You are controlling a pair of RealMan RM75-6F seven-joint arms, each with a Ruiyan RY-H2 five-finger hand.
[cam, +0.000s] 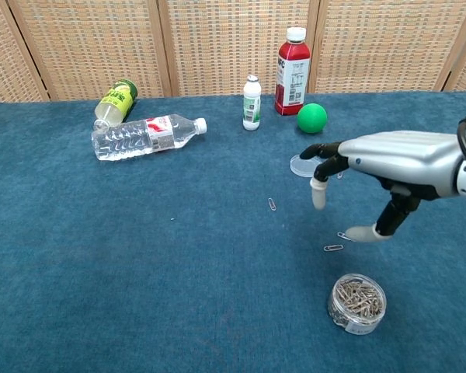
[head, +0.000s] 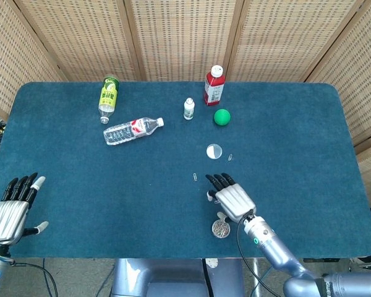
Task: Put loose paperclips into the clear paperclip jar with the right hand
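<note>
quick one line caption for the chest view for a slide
Right robot hand hovers open above loose paperclips, with the clear paperclip jar nearby.

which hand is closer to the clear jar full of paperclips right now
Right. The right hand hovers just above and behind the clear paperclip jar, fingers apart, holding nothing. The left hand rests far off at the table's opposite front corner.

A staged robot test area: a blue felt-covered table (head: 297, 124) stands enclosed by woven wicker screens (head: 179, 37) on its far side.
</note>
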